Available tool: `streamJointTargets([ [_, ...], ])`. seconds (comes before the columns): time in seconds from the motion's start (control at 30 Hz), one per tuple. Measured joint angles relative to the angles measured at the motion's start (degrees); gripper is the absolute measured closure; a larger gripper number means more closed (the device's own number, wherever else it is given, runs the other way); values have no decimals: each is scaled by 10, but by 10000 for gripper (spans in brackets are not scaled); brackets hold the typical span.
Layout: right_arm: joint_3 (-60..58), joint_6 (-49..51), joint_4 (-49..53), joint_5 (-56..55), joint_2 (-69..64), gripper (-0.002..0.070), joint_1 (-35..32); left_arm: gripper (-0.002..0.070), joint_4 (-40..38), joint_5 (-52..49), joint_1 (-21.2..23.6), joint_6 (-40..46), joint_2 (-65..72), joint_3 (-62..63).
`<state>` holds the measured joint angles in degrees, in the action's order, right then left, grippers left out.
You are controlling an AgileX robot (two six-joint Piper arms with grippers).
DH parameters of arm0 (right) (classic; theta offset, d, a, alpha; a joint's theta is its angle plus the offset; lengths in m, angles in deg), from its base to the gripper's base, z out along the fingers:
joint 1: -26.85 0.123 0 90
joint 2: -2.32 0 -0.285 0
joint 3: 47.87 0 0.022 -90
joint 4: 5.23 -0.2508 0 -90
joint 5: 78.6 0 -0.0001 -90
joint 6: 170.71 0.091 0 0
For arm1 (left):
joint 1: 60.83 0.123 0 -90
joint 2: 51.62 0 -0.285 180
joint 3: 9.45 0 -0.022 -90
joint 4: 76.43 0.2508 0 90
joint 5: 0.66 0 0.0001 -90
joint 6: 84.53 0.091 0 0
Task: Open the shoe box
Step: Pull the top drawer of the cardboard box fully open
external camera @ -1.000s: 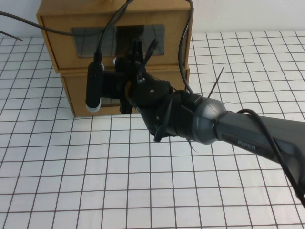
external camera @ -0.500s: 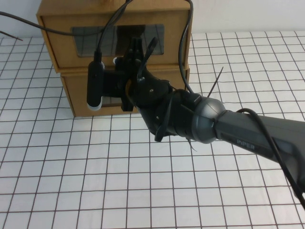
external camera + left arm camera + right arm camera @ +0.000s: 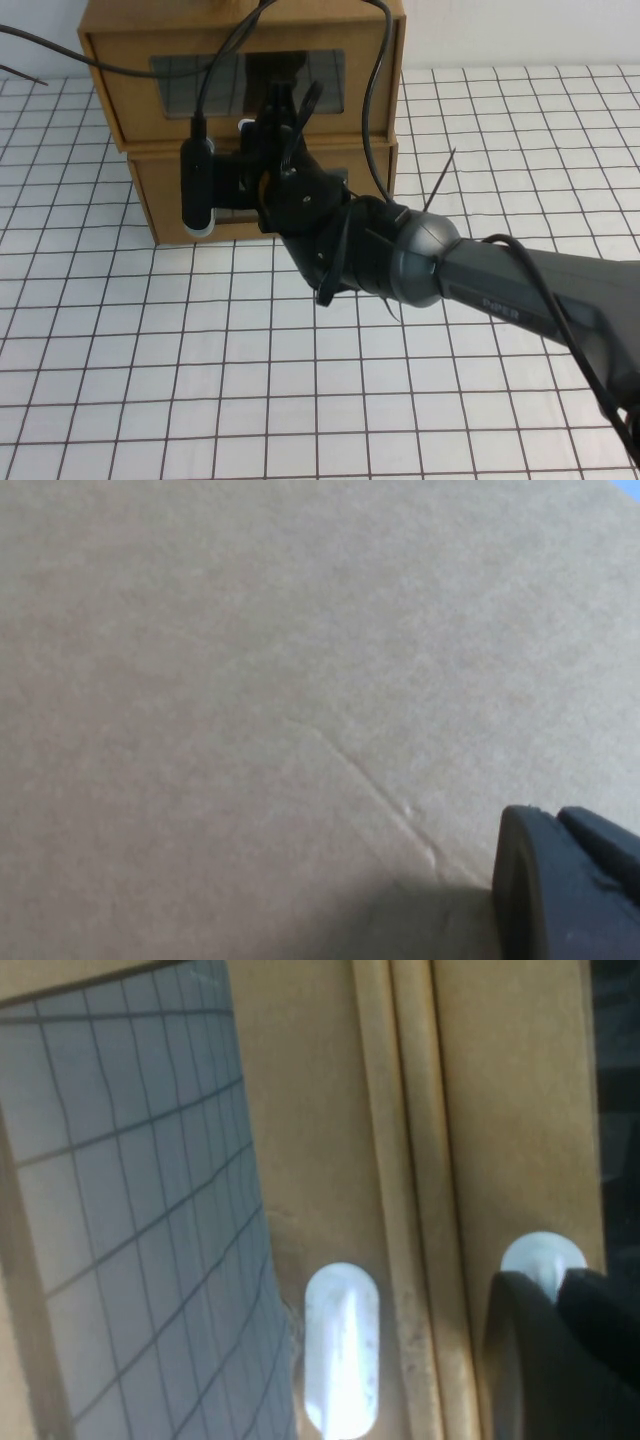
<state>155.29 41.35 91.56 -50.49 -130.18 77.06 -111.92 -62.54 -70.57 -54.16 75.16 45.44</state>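
piper arm [image 3: 520, 300], right gripper [image 3: 288, 108] at shoe box [image 3: 120, 75] handle [image 3: 541, 1252], left gripper [image 3: 565, 885] against cardboard [image 3: 250, 680]

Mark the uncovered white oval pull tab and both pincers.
White oval pull tab [image 3: 341, 1350], right wrist view: middle of its face.
Right pincer [image 3: 287, 108], high view: front end, at stacked brown cardboard boxes' [image 3: 110, 80] front.
Left pincer [image 3: 562, 885], left wrist view: dark end against plain tan cardboard [image 3: 250, 680].

Right arm [image 3: 520, 295] stretched toward the shoe box [image 3: 115, 70], right gripper [image 3: 286, 105] at its front, left gripper [image 3: 562, 840] close against its cardboard
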Motion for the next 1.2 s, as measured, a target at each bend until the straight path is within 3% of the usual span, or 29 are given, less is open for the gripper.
streamJointTargets([
  [0.53,-12,-23,9,40,0,665,12,677,-5,-4,0,-7,0,0],
  [1.2,-217,-12,-67,99,146,668,91,677,-16,-33,0,-17,0,0],
])
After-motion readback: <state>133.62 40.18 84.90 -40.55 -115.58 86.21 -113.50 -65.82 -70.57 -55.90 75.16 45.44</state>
